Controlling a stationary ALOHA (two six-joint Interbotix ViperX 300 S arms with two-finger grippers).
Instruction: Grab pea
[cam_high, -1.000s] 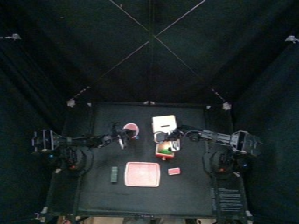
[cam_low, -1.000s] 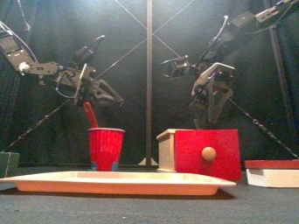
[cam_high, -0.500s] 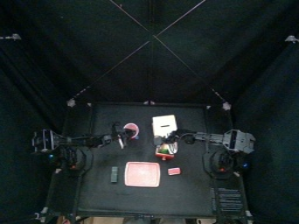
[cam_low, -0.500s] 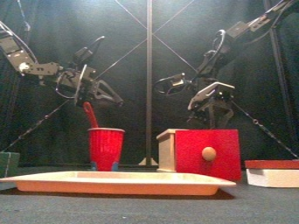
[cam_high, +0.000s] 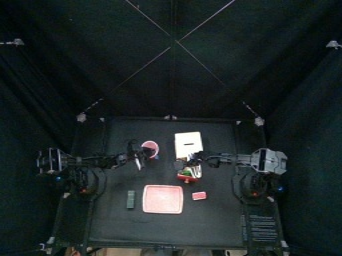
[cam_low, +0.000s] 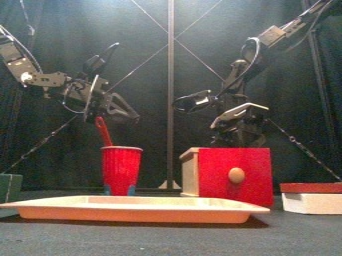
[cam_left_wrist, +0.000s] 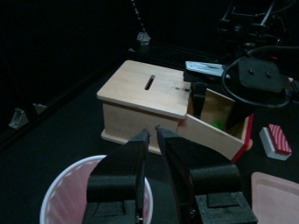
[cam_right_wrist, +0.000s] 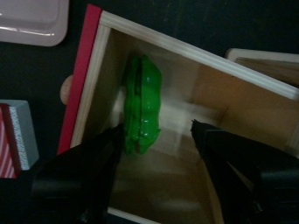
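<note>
The pea (cam_right_wrist: 140, 105), a bright green pod, lies inside the open wooden drawer (cam_right_wrist: 222, 114), against its red front (cam_right_wrist: 82, 79). My right gripper (cam_right_wrist: 158, 162) hangs open just over the drawer, one jaw on each side of the pea and neither touching it. In the front view the right gripper (cam_low: 238, 128) sits right above the red drawer front (cam_low: 238, 175), which hides the pea. My left gripper (cam_left_wrist: 156, 140) is partly open and rests above the red cup (cam_low: 120, 168), left of the wooden box (cam_left_wrist: 146, 96).
A pink tray (cam_high: 164, 198) lies at the table's front, with a dark green block (cam_high: 130, 198) to its left and a small red piece (cam_high: 199, 196) to its right. A white box (cam_low: 311, 200) stands at the front right. A red stick-like piece (cam_low: 100, 130) rises from the cup.
My right gripper has come down from well above the wooden box to just over the open drawer. The left arm has not moved.
</note>
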